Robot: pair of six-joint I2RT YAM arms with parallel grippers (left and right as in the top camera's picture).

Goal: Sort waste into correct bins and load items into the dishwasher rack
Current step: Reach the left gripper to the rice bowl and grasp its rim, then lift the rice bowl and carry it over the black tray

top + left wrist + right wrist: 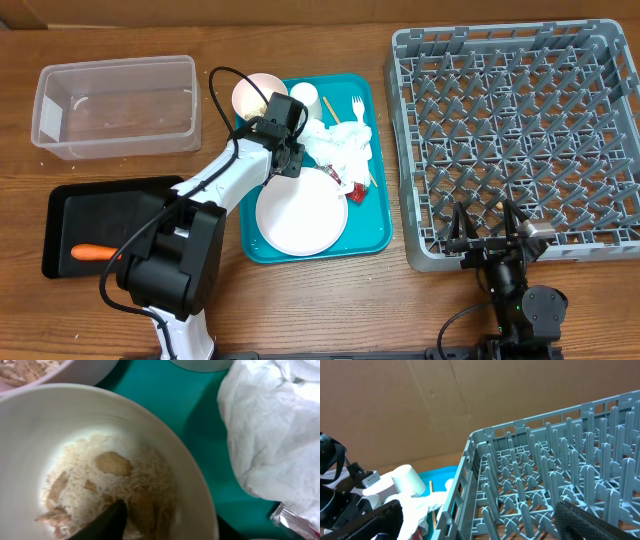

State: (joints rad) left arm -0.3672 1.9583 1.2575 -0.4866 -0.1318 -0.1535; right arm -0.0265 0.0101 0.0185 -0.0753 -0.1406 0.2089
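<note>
My left gripper (285, 152) hangs low over the teal tray (375, 235), open astride the rim of a white bowl (30, 440). One black finger (107, 522) is inside among pale rice scraps (115, 485); the other is just outside the wall. A second bowl (255, 95) with scraps, a cup (303, 95), a fork (357, 106), the crumpled napkin (342, 145), a red wrapper (352, 190) and the plate (300, 215) share the tray. The carrot (92, 252) lies in the black tray (110, 205). My right gripper (490, 238) stands open at the grey rack's (525, 120) near edge, holding nothing.
The clear tub (115, 105) stands at the back left with nothing in it. In the right wrist view a wooden stick (431, 502) lies on the teal tray beside the rack wall (465, 485).
</note>
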